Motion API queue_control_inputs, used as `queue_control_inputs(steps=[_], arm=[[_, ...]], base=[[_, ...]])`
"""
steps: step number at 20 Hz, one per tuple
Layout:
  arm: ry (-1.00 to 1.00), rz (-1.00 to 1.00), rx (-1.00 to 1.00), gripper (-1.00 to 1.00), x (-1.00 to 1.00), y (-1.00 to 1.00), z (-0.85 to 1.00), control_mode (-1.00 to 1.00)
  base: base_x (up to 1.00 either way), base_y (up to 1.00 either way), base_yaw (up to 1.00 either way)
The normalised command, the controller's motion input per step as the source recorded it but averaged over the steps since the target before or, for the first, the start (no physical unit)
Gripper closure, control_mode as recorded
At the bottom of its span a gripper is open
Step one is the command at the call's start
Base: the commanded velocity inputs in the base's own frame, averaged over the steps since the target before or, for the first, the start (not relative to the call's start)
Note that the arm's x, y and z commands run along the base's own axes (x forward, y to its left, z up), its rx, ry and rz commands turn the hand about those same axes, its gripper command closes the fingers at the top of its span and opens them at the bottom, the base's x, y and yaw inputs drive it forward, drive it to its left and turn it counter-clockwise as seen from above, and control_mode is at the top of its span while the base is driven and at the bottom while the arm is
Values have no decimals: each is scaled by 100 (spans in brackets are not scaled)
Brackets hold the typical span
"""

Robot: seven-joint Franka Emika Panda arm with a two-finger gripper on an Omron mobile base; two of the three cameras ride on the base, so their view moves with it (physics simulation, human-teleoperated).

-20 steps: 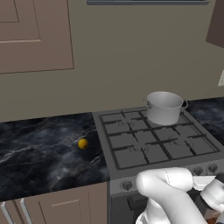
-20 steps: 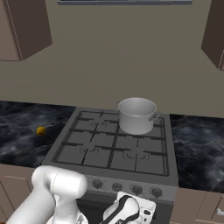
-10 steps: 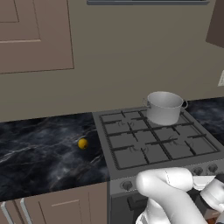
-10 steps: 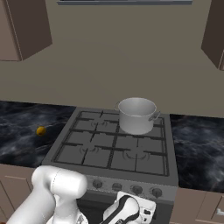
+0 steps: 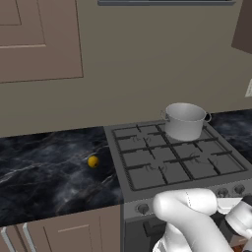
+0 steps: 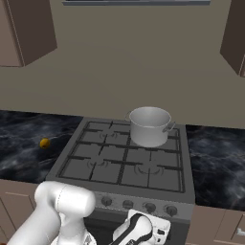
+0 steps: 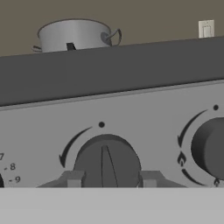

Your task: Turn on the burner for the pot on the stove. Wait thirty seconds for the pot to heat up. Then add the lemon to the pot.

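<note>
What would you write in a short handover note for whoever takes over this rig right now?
End effector: low at the stove's front, fingers either side of a knob; whether it grips cannot be told.
Pot: on the back burner, right side of the stove.
Lemon: on the counter left of the stove.
Done: knob reached; no flame seen.
Left: turn the burner on, wait thirty seconds, put the lemon in the pot.

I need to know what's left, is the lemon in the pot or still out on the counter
Out. The lemon lies on the dark marble counter left of the stove, apart from the pot on the back burner.
</note>
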Motion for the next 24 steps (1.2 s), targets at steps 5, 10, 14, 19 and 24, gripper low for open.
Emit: queue_control_inputs(steps=[5, 10, 14, 19, 24], arm=[[0, 0, 0, 100, 0, 0, 0, -100], [0, 0, 0, 100, 2, 0, 0, -100], [0, 10, 0, 100, 7, 0, -7, -100], [-4, 30, -6, 100, 8, 0, -42, -100], [-8, 34, -12, 100, 20, 0, -62, -100]], base=[[0, 0, 0], [0, 0, 0], [0, 0, 0], [0, 0, 0], [0, 0, 0]])
